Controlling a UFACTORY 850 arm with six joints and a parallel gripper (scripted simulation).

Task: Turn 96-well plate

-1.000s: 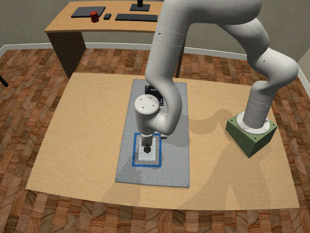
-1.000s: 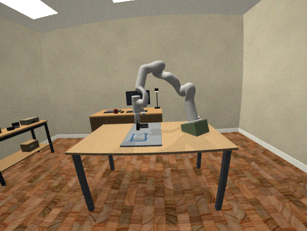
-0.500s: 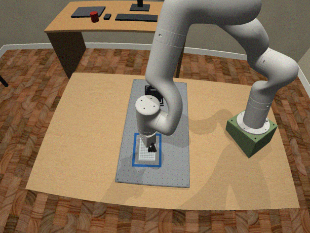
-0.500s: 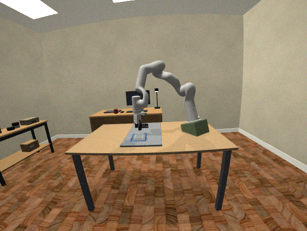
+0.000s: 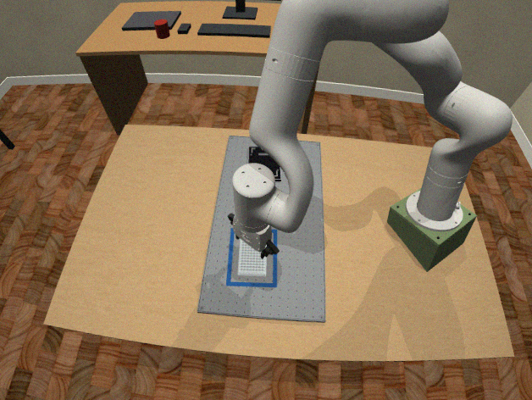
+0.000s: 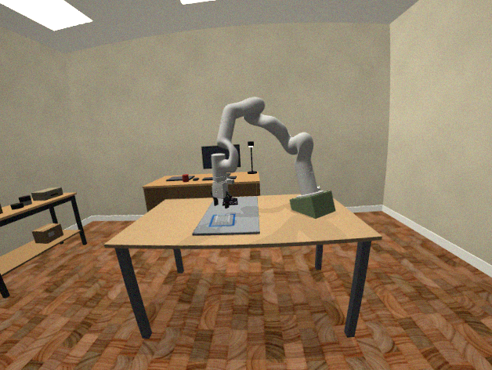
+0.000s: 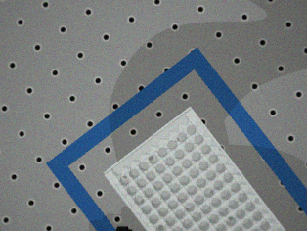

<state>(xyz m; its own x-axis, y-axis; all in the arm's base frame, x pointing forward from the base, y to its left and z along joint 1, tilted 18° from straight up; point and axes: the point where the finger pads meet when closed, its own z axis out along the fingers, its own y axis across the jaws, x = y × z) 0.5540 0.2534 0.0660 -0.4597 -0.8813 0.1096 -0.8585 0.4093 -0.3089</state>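
The white 96-well plate (image 5: 251, 261) lies flat inside a blue rectangular outline (image 5: 252, 283) on the grey perforated board (image 5: 264, 232). In the wrist view the plate (image 7: 196, 181) and the blue outline (image 7: 147, 122) appear turned at a slant. My gripper (image 5: 253, 241) hangs above the far end of the plate, open and empty, fingers clear of the plate. In the exterior view the gripper (image 6: 223, 198) is a little above the board and the plate (image 6: 222, 219) lies nearer the table's front. The cut-off corner cannot be made out.
A black fixture (image 5: 266, 163) sits at the board's far end, partly hidden by the arm. The arm's green base (image 5: 431, 230) stands at the table's right. A desk (image 5: 180, 34) with a keyboard and a red cup stands behind.
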